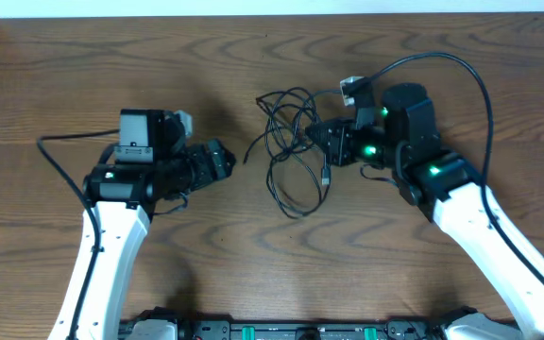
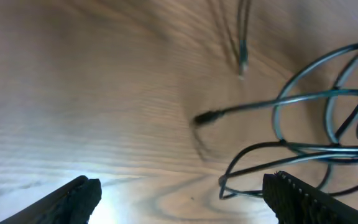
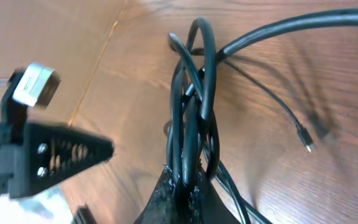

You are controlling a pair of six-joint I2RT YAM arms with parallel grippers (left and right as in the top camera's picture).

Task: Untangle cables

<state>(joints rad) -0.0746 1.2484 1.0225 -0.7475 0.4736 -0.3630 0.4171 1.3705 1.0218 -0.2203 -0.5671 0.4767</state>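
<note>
- Left of the cables: bare table, except where the left gripper, jaws spread wide, sits near a loose plug.
- Right of the cables: the right gripper, clamped on the bundle, blocks passage.
- Beyond and in front of the cables: bare wood.

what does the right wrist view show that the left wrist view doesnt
Only the right wrist view: the right end effector shut on a bunch of black cables, seen close up.
Only the left wrist view: a loose plug end hanging in the air ahead of the left end effector.
Both: the left end effector open and holding nothing, and looped black cable strands over the wooden tabletop.
</note>
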